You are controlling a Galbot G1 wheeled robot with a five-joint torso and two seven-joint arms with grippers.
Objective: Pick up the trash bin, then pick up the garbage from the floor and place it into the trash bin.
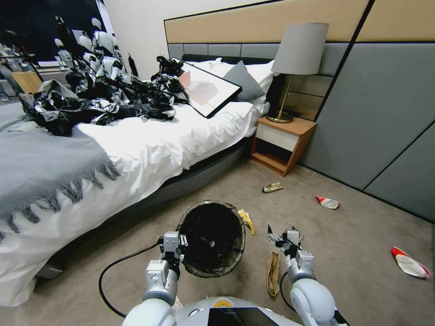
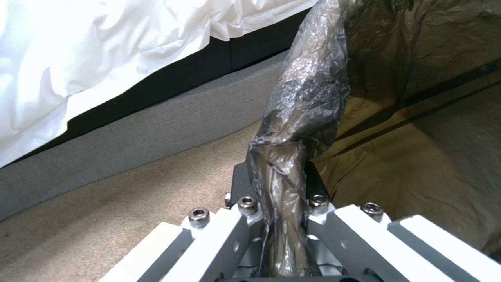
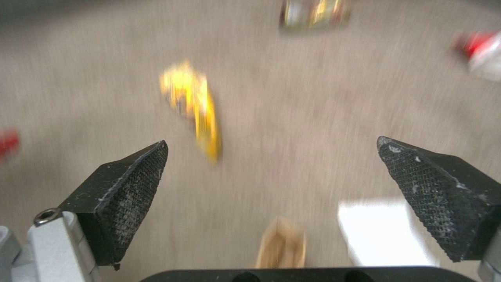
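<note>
Beige carpet floor [image 1: 353, 235] fills the foreground; white-sheeted bed [image 1: 149, 145] w/ grey throw and crumpled black plastic sheets [image 1: 99, 97] lies to the robot's left, wooden nightstand [image 1: 283, 142] w/ lamp beyond.

Trash bin [image 1: 211, 238]: black-lined, held just in front of the robot, mouth tilted toward the head camera. Left gripper [image 1: 177, 244] is clamped on its near-left rim; left wrist view shows the fingers [image 2: 245, 188] narrow, pinching the folded liner and rim [image 2: 300, 117] between them. Whether the bin is fully clear of the floor can't be told.

Right gripper [image 1: 282, 235]: hovers over the carpet right of the bin, fingers [image 3: 130, 188] spread wide, holding nothing.

Garbage, all on the floor:
- red-and-white wrapper [image 1: 410, 263], far right;
- brown paper bag [image 1: 273, 272], just beside the right arm, near the bin;
- red-and-white wrapper no. 2 [image 1: 327, 202], further out;
- yellow packet [image 1: 247, 221], touching or just behind the bin's right edge;
- small snack packet [image 1: 272, 187], near the nightstand;
- white paper, by the right gripper.

Progress (est.): bin pickup done or nearly so; a small white piece visible inside the bin; at least six pieces left to collect.
</note>
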